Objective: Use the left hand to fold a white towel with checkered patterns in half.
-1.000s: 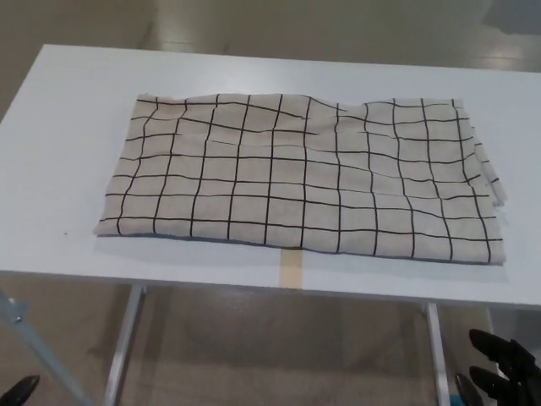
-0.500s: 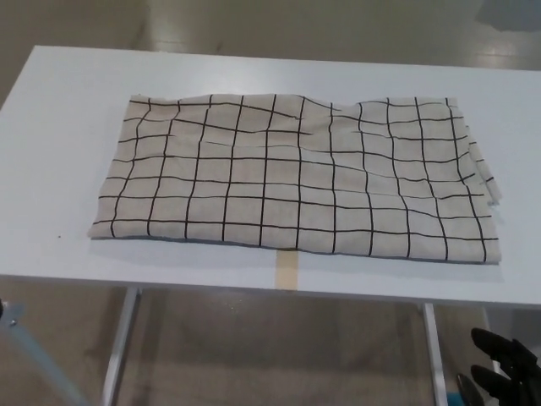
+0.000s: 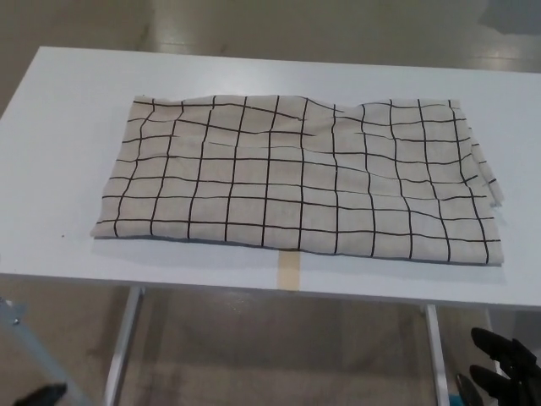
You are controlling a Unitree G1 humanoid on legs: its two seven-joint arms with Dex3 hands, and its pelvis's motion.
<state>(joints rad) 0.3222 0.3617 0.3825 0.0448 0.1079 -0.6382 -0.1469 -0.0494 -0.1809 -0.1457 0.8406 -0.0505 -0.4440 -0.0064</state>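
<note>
The white towel with a black checkered grid lies spread flat on the white table, long side running left to right, with slight ripples along its far edge. Its right end shows stacked layers at the edge. My right hand hangs low at the bottom right, below the table's front edge, its fingers apart and holding nothing. Only a small black tip of my left hand shows at the bottom left edge, far below the towel.
A strip of tan tape marks the table's front edge near the middle. Metal table legs stand below the front edge. A pale slanted bar crosses the bottom left corner. Beige floor surrounds the table.
The whole picture has shifted a little, so the camera moved. The towel lies as before. The black tip at the bottom left is back in view.
</note>
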